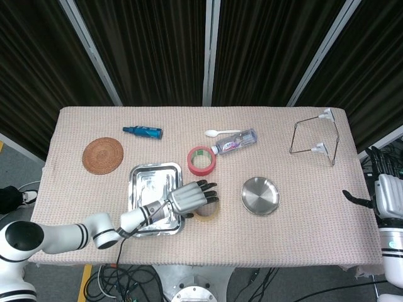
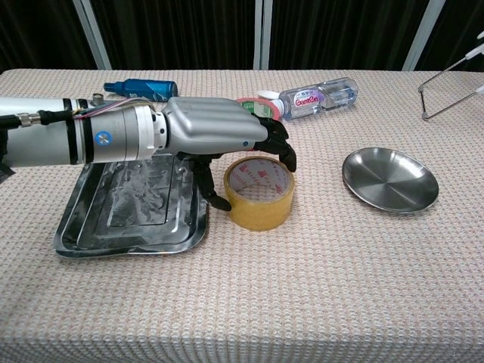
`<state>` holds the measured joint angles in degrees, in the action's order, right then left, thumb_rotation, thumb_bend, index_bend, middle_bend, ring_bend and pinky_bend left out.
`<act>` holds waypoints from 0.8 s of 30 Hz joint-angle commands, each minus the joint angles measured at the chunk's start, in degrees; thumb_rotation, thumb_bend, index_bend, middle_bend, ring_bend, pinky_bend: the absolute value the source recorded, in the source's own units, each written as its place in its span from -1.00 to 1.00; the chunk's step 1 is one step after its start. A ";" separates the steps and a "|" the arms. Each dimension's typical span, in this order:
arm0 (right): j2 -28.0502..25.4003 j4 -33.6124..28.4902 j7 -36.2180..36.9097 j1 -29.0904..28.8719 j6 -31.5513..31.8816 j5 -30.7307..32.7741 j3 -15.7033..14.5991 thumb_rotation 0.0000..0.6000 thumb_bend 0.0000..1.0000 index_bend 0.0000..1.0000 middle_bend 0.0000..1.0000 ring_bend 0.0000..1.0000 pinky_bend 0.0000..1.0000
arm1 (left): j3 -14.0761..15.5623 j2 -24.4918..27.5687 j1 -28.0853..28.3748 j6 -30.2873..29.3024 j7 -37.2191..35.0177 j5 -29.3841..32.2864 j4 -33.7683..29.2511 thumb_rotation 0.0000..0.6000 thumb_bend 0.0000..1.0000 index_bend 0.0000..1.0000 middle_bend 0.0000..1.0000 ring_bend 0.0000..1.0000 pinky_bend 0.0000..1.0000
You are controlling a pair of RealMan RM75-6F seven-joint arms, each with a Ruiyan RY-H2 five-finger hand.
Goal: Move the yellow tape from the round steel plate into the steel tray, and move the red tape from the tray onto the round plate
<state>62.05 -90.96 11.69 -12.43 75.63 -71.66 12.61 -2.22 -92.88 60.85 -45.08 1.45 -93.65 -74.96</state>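
Half of yellow tape (image 1: 208,211) hidden under left robot hand (image 1: 189,199).

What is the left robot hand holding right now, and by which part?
The left robot hand has its fingers over the yellow tape's top rim, thumb beside its outer wall; whether it truly grips cannot be told. The right robot hand holds nothing.

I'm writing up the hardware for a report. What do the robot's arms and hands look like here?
The left arm is white with black bands at the joints, ending in a silver cylindrical wrist with a small blue round mark. The left hand has a silver ribbed back and black fingers; thin coloured wires run along the wrist. The right hand, at the frame edge, looks silver with black fingers too.
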 commanded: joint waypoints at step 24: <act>0.67 -2.70 -5.14 -1.43 -1.25 -0.47 -0.09 1.00 -0.82 -1.00 -1.00 -1.00 -0.91 | 3.72 14.18 -13.07 -7.96 3.81 8.82 -5.89 1.00 -0.51 -0.26 -0.31 -0.74 -0.52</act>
<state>62.61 -93.40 6.89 -13.69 74.48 -72.11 12.55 1.06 -78.86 48.37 -52.84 5.27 -85.24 -81.16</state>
